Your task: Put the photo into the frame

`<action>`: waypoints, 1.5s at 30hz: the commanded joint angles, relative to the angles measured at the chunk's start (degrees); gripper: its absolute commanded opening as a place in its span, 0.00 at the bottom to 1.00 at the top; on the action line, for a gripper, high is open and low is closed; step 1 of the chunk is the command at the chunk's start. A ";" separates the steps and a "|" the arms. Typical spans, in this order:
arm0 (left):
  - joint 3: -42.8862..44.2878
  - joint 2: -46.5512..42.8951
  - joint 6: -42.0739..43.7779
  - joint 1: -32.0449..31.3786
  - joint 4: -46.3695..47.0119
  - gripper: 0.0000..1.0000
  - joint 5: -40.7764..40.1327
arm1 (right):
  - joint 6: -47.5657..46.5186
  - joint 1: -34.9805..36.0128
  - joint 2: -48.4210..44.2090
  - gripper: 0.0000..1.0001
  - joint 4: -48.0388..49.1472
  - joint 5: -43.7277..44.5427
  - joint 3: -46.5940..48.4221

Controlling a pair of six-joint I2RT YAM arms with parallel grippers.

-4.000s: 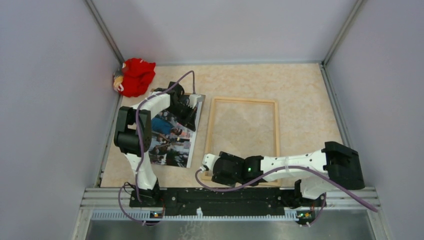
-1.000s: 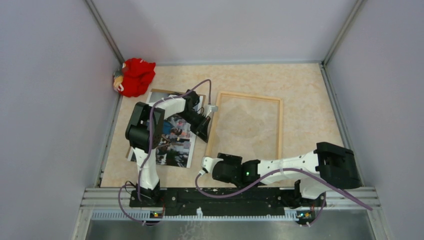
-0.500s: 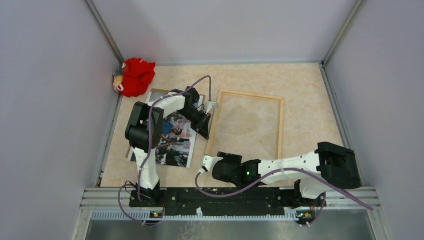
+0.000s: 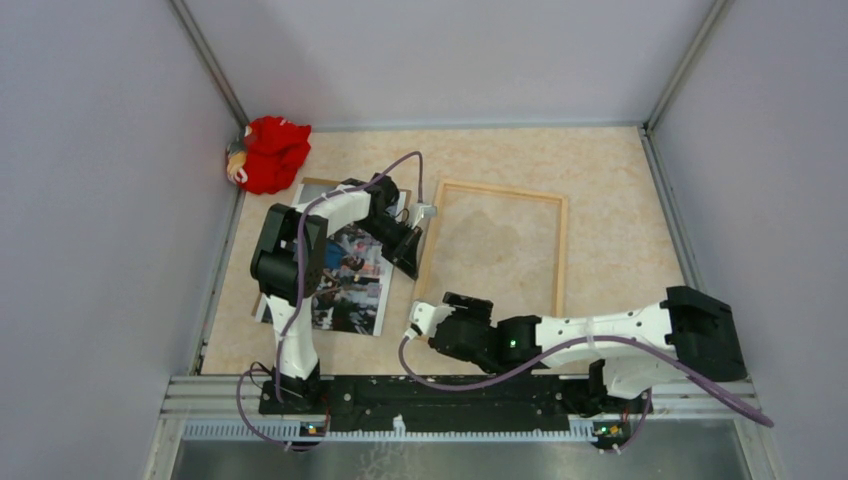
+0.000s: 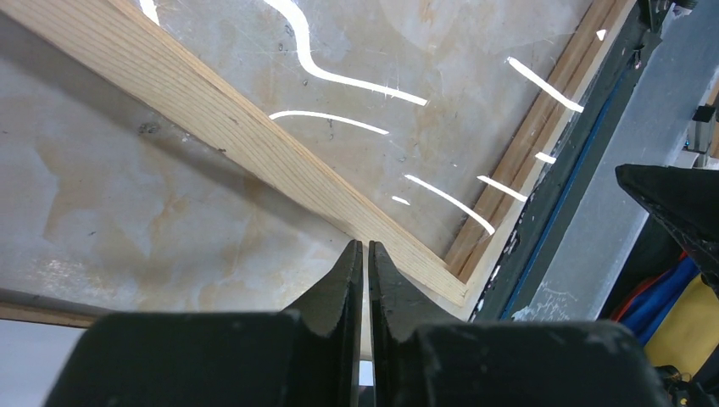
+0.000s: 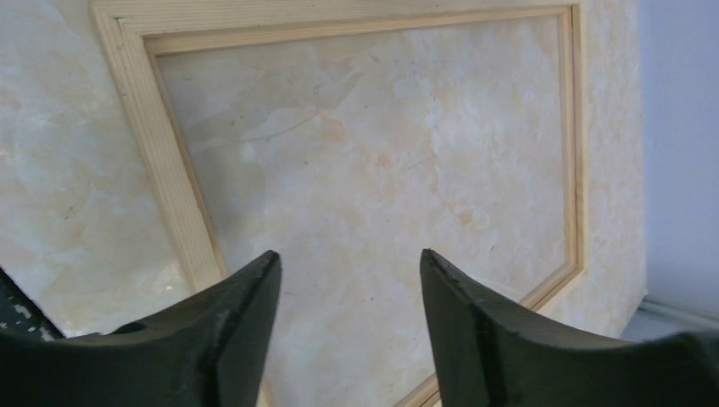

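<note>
The frame (image 4: pixel 558 250), thin light wood with a clear pane, lies flat at the table's middle; its rails also show in the left wrist view (image 5: pixel 229 127) and the right wrist view (image 6: pixel 161 153). The photo (image 4: pixel 345 285) lies picture-up to its left. My left gripper (image 4: pixel 410 264) (image 5: pixel 365 246) sits between photo and frame, tips against the frame's left rail, jaws pressed together with a white sliver between them; the photo's right edge is partly hidden under it. My right gripper (image 4: pixel 462 300) (image 6: pixel 348 254) hovers open over the pane at the frame's near left corner, holding nothing.
A brown cardboard board (image 4: pixel 318 185) pokes out behind the photo. A red plush toy (image 4: pixel 272 152) sits in the far left corner. Grey walls close in three sides. The arms' base rail (image 4: pixel 440 390) runs along the near edge.
Since four seconds ago my left gripper moved right to the frame's rail. In the last half second my right gripper swung up over the frame's corner.
</note>
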 commanded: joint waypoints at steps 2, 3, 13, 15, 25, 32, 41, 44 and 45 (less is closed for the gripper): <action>0.31 -3.20 1.08 -0.07 -0.77 0.11 0.52 | 5.11 0.48 -6.86 0.68 -5.91 -4.44 -1.05; 0.27 -3.20 1.07 -0.10 -0.73 0.11 0.35 | 5.59 0.48 -7.60 0.70 -6.65 -5.49 -1.27; 0.85 -2.86 1.07 0.61 -0.96 0.11 -1.19 | 6.21 1.84 -4.77 0.76 -10.23 -13.20 -1.21; 0.98 -2.85 1.11 0.84 -1.07 0.11 -1.33 | 5.74 1.89 -2.96 0.76 -9.84 -11.81 -1.15; 1.12 -3.71 1.44 1.24 -1.88 0.11 -1.43 | 4.76 1.88 3.82 0.65 -8.63 -4.48 0.61; 0.09 -4.52 1.70 1.60 -1.70 0.11 -1.43 | 4.60 1.89 2.78 0.61 -8.34 -2.99 0.70; -0.31 -4.87 1.68 1.78 -1.54 0.11 -1.69 | 3.05 1.88 6.45 0.57 -6.89 0.88 0.43; 0.25 -4.87 1.86 1.88 -2.07 0.11 -1.63 | 2.21 1.90 8.52 0.57 -5.99 1.92 0.32; 0.38 -4.95 1.91 1.93 -2.24 0.11 -1.73 | 1.93 1.88 9.19 0.57 -5.77 2.42 0.38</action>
